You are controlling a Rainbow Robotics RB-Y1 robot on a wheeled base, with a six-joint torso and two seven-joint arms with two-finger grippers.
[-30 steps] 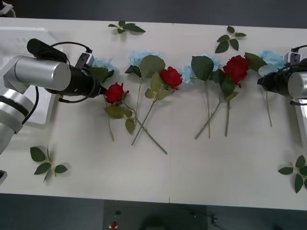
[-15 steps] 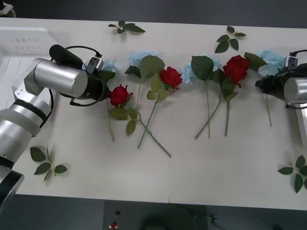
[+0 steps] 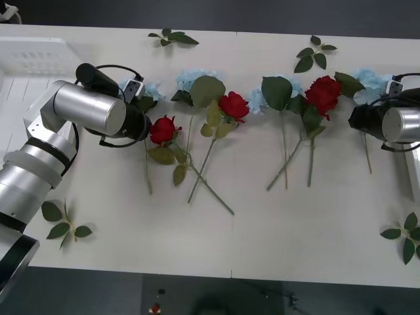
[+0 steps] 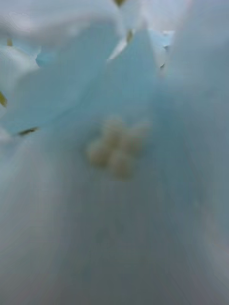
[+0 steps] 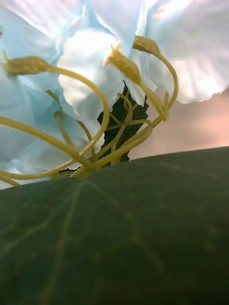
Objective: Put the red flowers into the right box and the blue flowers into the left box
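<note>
Three red flowers lie in a row on the white table: one (image 3: 163, 129) beside my left gripper (image 3: 146, 108), one (image 3: 233, 105) in the middle, one (image 3: 323, 93) toward the right. Blue flowers lie behind them (image 3: 190, 77) (image 3: 257, 100). My left gripper is pressed into the leftmost blue flower (image 3: 149, 90); its pale petals (image 5: 90, 71) and a dark leaf (image 5: 119, 228) are right against the left wrist camera. My right gripper (image 3: 354, 117) is at the rightmost blue flower (image 3: 371, 79), whose petals (image 4: 114, 143) cover the right wrist view. The left box (image 3: 33, 59) stands at the back left. A strip of the right box (image 3: 413, 172) shows at the right edge.
Loose leaf sprigs lie at the back (image 3: 172, 37) (image 3: 314, 54), at the front left (image 3: 64, 223) and at the front right (image 3: 407, 237). Long stems of the flowers cross in the middle of the table. The front edge of the table is bare between the sprigs.
My left arm has swung right and farther in, nudging the nearest red flower and its stem rightward and uncovering more of the left box. My right arm has crept slightly left.
</note>
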